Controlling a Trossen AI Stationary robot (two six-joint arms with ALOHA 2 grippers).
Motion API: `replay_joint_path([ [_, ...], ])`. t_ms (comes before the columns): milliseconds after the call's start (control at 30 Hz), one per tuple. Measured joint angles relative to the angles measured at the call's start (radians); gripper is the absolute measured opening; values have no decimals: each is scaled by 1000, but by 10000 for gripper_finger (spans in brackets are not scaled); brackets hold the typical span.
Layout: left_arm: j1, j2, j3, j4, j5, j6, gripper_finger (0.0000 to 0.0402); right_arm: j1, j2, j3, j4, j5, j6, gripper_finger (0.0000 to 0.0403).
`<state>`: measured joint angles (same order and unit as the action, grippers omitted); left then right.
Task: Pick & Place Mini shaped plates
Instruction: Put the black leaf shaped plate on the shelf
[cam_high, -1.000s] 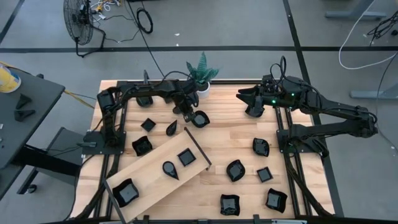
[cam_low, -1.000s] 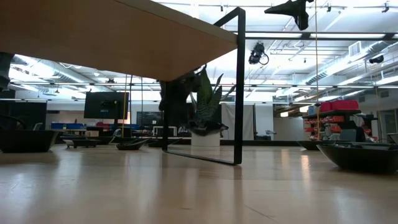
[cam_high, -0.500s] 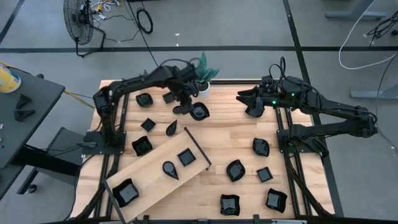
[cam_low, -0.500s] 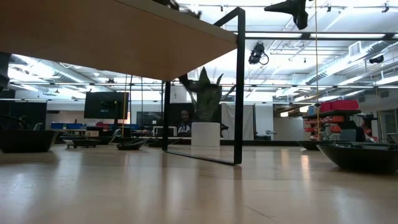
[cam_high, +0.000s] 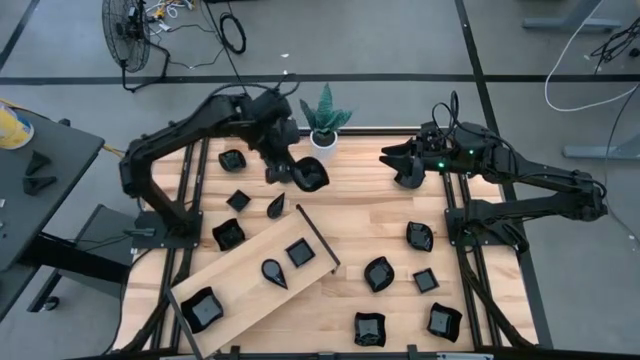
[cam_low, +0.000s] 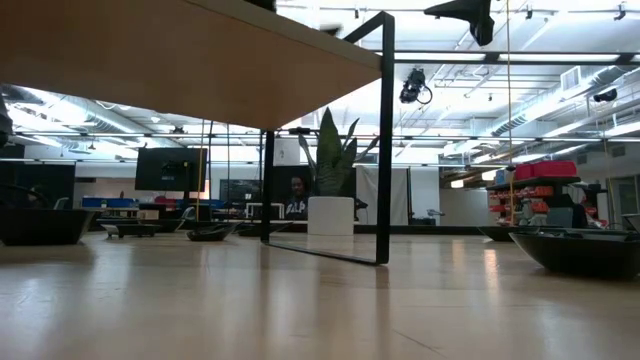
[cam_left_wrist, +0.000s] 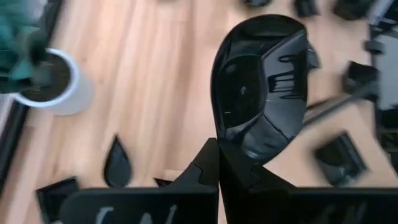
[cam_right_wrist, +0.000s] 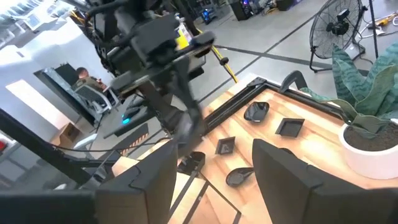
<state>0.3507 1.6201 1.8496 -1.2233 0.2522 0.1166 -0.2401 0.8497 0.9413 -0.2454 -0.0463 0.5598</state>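
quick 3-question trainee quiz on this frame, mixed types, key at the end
1. True or false: the left gripper is shut on a black dish.
2. Which stands next to the potted plant? A) the held dish B) the wooden board C) the right gripper
3. Fill in: the right gripper's fingers are ____.

Key: 1 true; 2 A; 3 open, holding nothing, waiting just right of the table's middle.
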Motion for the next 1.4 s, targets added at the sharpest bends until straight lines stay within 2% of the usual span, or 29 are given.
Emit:
replay_joint_path([
  [433,-203,-111,-1,-224,78,3,0,0,0,0,3,-52,0,210],
  [667,-335,-124,-1,-346,101,-3,0,0,0,0,3,-52,0,210],
  [1100,-524,-122,-60,-348,146,-90,0,0,0,0,7,-52,0,210],
  [1400,-568,-122,-185,-322,168,-79,0,0,0,0,7,-52,0,210],
])
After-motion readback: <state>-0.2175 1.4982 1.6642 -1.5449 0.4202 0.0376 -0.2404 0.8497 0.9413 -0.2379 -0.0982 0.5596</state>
